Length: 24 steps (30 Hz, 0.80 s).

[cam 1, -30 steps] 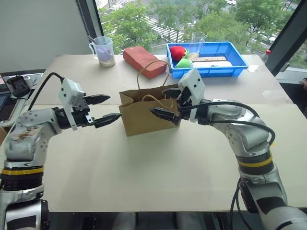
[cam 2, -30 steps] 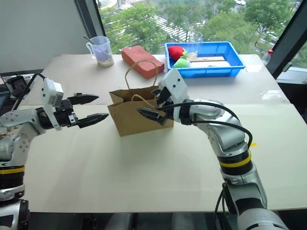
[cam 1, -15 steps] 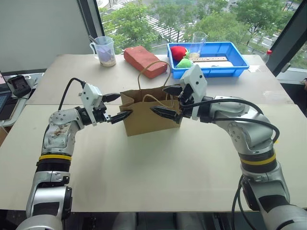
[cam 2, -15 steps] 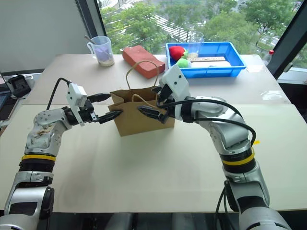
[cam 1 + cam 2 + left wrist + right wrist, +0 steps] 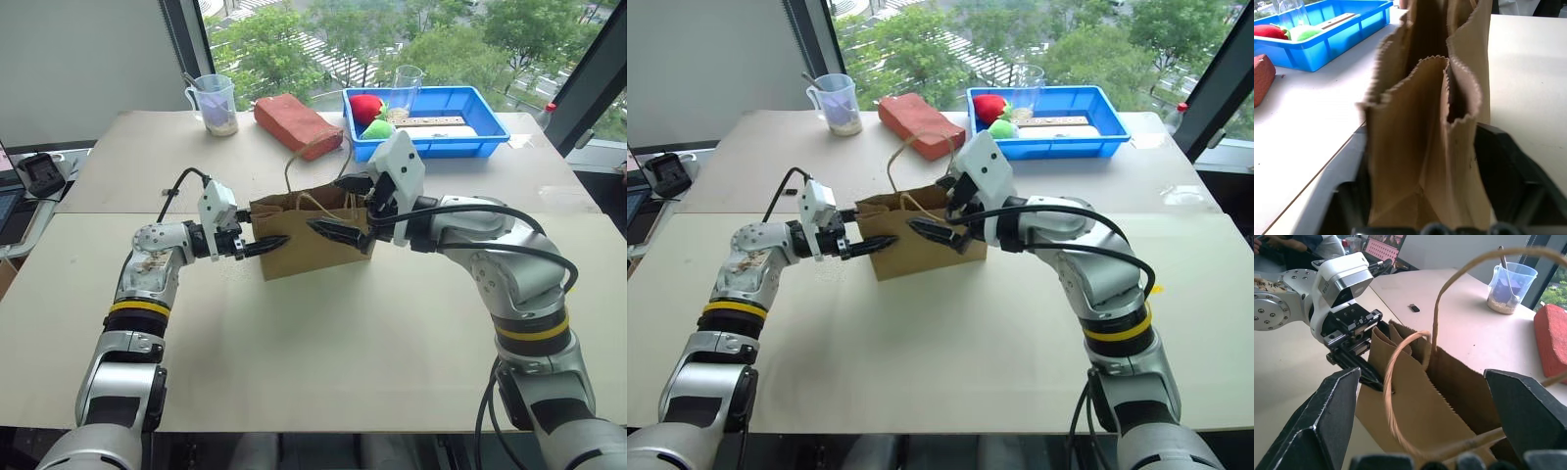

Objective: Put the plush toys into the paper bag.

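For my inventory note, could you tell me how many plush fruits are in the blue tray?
2: a red plush fruit and a green plush fruit, together at the blue tray's left end. Others may be hidden.

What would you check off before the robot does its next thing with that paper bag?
1. Paper bag standing upright on the table: ok.
2. Left hand has the bag's folded side between its fingers: ok.
3. Left hand firmly closed on it: not yet.
4. Right hand open wide over the bag's top: ok.
5. String handle clear of the mouth: not ok, one loop hangs across it.
6. Plush toys already inside: no, they are in the blue tray.
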Tool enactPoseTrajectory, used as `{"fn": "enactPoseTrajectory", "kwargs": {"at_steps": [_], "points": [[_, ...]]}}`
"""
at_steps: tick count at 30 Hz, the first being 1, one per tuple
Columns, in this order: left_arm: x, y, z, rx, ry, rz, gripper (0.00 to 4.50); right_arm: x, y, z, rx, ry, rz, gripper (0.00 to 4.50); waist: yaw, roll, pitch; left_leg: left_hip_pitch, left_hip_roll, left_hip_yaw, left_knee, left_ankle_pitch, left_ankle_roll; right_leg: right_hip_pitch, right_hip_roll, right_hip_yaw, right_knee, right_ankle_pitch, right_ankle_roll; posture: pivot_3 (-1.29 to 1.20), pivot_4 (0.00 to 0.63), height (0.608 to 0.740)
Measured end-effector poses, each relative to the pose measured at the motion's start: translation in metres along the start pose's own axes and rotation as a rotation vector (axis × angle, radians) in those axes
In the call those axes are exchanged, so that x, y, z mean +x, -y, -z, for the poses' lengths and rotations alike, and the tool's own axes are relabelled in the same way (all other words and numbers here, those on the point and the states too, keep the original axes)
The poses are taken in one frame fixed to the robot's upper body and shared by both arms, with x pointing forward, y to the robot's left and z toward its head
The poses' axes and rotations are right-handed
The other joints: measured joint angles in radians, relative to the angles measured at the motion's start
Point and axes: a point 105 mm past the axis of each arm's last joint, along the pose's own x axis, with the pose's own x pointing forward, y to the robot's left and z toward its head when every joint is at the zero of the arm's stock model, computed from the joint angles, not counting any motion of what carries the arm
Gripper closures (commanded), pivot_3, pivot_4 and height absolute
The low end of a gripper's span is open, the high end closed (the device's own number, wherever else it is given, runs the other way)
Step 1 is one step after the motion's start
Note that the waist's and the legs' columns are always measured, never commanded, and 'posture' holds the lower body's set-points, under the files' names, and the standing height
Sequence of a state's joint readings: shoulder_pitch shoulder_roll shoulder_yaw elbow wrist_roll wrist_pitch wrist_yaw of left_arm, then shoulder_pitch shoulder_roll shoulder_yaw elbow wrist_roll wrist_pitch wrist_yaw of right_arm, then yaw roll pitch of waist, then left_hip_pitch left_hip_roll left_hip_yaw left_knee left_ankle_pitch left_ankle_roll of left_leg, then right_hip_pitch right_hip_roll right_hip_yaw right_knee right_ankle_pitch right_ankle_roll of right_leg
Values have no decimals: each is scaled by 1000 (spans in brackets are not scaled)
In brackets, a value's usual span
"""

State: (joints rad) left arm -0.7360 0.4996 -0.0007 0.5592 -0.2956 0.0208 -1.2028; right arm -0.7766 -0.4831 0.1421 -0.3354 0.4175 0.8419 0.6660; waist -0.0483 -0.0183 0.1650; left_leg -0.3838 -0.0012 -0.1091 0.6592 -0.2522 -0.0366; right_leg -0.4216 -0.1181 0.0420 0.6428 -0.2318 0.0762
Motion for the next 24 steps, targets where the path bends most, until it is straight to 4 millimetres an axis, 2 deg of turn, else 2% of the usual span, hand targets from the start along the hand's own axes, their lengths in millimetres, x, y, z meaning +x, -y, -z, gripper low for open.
{"fn": "enactPoseTrajectory", "kwargs": {"at_steps": [3,8,12,15,19,24], "points": [[1,1,0,-2,2,3,4445,1,0,-1,-2,4,1,0,0,0,0,0,0,0,0,0,0,0,0,0,0,0,0,0,150,740],[2,1,1,-10,4,2,4481,1,1,-10,-23,28,6,0,0,0,0,0,0,0,0,0,0,0,0,0,0,0,0,0,150,740],[2,-2,-1,-36,0,-3,4481,-14,-9,-43,-56,145,-80,0,2,0,0,0,0,0,0,0,1,0,0,0,0,0,0,0,150,740],[-4,-7,-6,-38,-9,-6,4481,-36,-8,-60,-66,160,-117,0,4,0,0,0,0,0,0,-1,2,0,0,0,-1,0,0,0,150,740],[-19,-8,-15,-46,-23,37,4481,-70,8,-66,-31,107,-96,0,3,0,0,0,0,0,0,-2,3,1,0,0,-1,0,0,0,150,740],[-19,32,-37,-19,-6,299,4481,-114,35,-61,22,-69,-75,0,6,1,0,-2,0,1,0,-3,5,1,0,0,-3,0,0,0,150,740]]}}
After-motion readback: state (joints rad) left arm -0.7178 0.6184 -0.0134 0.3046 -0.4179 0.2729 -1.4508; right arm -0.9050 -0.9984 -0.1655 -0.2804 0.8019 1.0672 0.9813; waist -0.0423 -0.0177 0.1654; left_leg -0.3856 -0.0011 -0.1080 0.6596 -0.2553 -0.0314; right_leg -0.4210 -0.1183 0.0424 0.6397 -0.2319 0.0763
